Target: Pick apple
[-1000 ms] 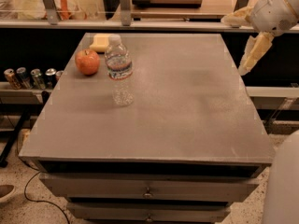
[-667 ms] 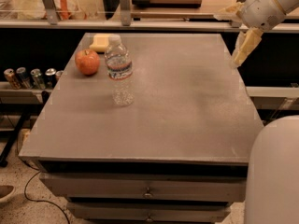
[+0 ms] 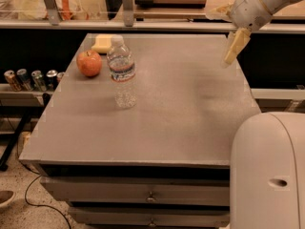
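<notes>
The red-orange apple [image 3: 89, 63] sits on the grey table top [image 3: 181, 109] near its far left corner. A clear water bottle [image 3: 122, 73] stands upright just right of it and nearer to me. My gripper [image 3: 234, 48] hangs over the table's far right edge, well to the right of the apple, its pale fingers pointing down and left. Nothing is between them.
A pale yellow sponge block [image 3: 105, 43] lies behind the apple at the far edge. Several cans [image 3: 31, 79] stand on a low shelf left of the table. A counter with a rail runs behind. My white body [image 3: 269, 171] fills the lower right.
The arm has swung left and inward, bringing the gripper from beyond the right edge to over the table's far right corner. The apple, bottle and sponge have not moved.
</notes>
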Controlling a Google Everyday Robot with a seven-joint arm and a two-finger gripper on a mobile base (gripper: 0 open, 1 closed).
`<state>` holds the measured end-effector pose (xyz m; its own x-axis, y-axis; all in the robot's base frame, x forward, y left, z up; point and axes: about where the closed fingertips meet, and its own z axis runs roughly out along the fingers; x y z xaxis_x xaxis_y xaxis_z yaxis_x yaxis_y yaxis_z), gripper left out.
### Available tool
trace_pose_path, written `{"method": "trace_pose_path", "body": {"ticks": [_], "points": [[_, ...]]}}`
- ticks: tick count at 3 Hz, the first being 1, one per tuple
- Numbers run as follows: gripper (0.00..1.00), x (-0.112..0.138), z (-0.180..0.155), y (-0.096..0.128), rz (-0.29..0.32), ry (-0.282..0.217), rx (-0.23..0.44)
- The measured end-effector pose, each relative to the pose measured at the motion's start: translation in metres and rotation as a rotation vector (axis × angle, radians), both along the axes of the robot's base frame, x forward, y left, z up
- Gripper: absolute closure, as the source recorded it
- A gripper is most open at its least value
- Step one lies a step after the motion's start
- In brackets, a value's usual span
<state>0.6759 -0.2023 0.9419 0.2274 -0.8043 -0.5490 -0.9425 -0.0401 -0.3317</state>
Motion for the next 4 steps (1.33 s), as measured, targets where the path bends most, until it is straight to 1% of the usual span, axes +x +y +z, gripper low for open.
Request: {"method": "trace_pose_path", "body": {"ticks": [2,4], "points": [[0.00,0.012,-0.014,0.026,0.048,0.018,0.021],[0.00,0.014,-0.021,0.053,0.100,0.046,0.040]]}}
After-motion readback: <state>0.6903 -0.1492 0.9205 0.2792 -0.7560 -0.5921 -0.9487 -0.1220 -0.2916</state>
